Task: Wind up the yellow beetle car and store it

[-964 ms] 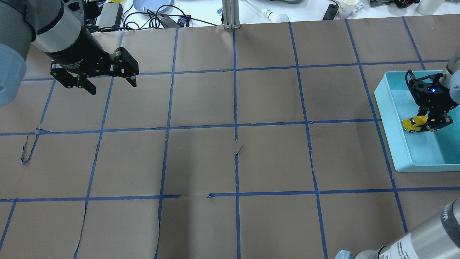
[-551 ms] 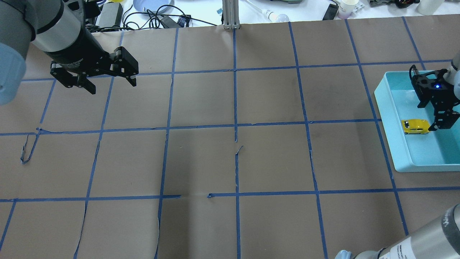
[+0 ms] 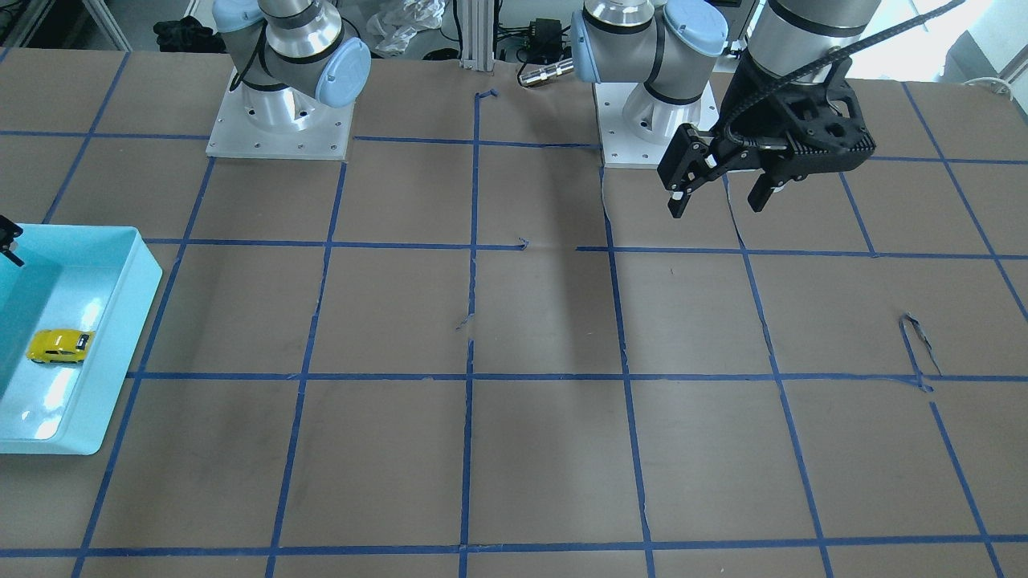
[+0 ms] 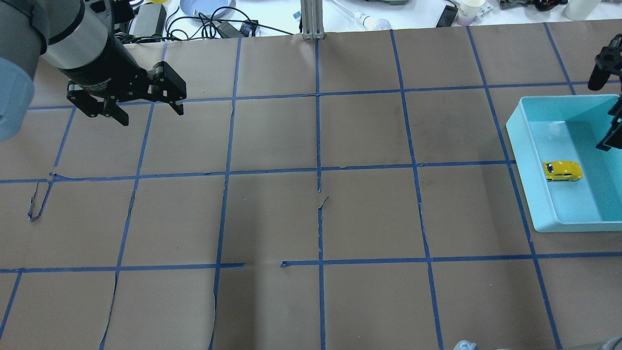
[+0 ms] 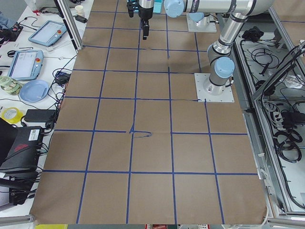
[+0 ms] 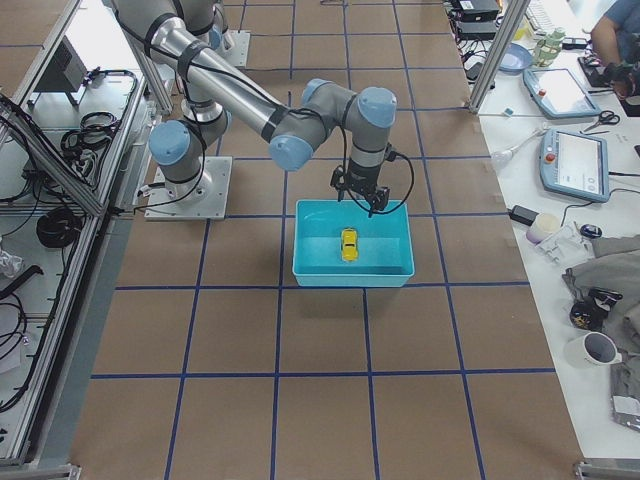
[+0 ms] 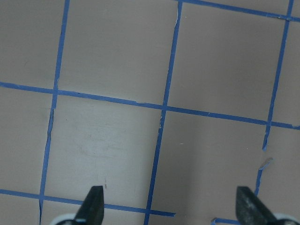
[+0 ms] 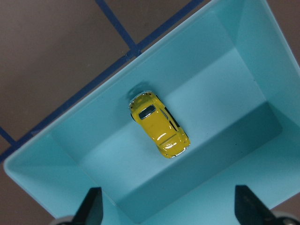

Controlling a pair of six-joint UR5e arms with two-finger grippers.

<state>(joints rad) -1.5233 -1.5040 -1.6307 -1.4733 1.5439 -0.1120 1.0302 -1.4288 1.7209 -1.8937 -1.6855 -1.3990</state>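
The yellow beetle car (image 4: 562, 171) lies on its wheels on the floor of a teal tray (image 4: 583, 204), near the tray's left wall. It also shows in the front view (image 3: 61, 346), the right side view (image 6: 349, 244) and the right wrist view (image 8: 159, 130). My right gripper (image 8: 170, 208) is open and empty, raised above the tray (image 8: 225, 70) and apart from the car; it also shows in the right side view (image 6: 365, 195). My left gripper (image 4: 151, 116) is open and empty, hovering over the far left of the table (image 3: 716, 207).
The tray (image 3: 120, 321) stands on the table's right side. Brown paper with a blue tape grid (image 4: 318, 170) covers the table. Cables, a plate and cups (image 4: 209, 7) lie beyond the far edge. An aluminium post (image 4: 311, 19) stands at the far middle.
My right gripper let go of the yellow car, which now rests in the tray, and then rose up and away from it. My left gripper has barely moved.
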